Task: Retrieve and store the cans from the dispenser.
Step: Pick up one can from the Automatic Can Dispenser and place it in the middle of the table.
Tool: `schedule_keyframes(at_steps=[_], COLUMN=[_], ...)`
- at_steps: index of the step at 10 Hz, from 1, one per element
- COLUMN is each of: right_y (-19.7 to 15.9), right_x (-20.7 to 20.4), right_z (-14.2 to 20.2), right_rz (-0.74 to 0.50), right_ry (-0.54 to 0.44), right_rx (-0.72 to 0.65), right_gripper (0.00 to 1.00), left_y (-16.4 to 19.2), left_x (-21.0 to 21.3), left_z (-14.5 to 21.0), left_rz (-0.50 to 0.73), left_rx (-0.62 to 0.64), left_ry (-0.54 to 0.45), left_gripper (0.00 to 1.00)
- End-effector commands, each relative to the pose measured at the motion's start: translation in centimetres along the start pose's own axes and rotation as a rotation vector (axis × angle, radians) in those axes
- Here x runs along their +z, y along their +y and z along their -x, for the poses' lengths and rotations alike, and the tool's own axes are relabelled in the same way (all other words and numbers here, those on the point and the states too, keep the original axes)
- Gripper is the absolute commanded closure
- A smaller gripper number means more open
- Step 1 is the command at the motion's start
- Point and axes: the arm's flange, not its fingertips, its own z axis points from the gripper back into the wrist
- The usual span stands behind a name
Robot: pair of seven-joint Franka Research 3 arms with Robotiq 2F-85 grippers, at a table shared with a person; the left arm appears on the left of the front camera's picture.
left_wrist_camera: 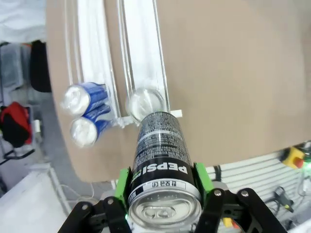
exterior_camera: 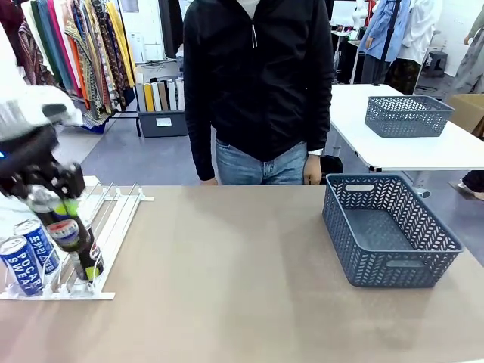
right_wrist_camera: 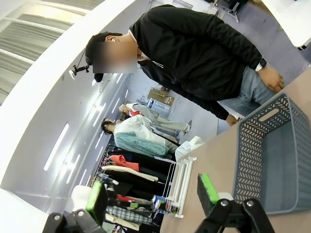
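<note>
My left gripper (exterior_camera: pixel 54 208) is shut on a black Pepsi can (exterior_camera: pixel 65 229), held tilted just above the low end of the white dispenser (exterior_camera: pixel 113 215). In the left wrist view the held can (left_wrist_camera: pixel 163 160) sits between the green pads (left_wrist_camera: pixel 204 175) of that gripper (left_wrist_camera: pixel 163 194), silver top toward the camera. Below it, another can (left_wrist_camera: pixel 145 103) stands in the lane, the black can (exterior_camera: pixel 91 265) in the front view. Two blue Pocari Sweat cans (exterior_camera: pixel 21 265) (exterior_camera: pixel 39 240) wait in the neighbouring lane (left_wrist_camera: pixel 85 97). My right gripper (right_wrist_camera: pixel 153 194) hangs open in the air, holding nothing.
A grey mesh basket (exterior_camera: pixel 389 261) stands on the table's right side, also in the right wrist view (right_wrist_camera: pixel 252 145). A person in a black jacket (exterior_camera: pixel 257 83) stands at the far edge, hands down. A second basket (exterior_camera: pixel 408 115) sits on a white table behind.
</note>
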Motion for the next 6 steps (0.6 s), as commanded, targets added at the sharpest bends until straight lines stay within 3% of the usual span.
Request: schedule_keyframes(at_steps=[1,3,6], right_y=[0.4,0.4,0.4], right_x=[-0.1,-0.1,-0.1], right_z=[-0.2,-0.2,-0.2], right_rz=[-0.029,-0.029,-0.029], right_ry=[-0.019,-0.019,-0.019], right_rx=[0.005,0.005,0.005], right_gripper=[0.0,0.0,0.0], left_y=[-0.6,-0.1,-0.5], left_x=[5.5,8.2,8.7], left_z=[0.0,0.4,1.2], left_rz=[-0.048,-0.005,-0.006], left_rx=[0.04,0.061,0.027], left_ry=[-0.045,-0.122,-0.099], left_gripper=[1.0,1.0,1.0])
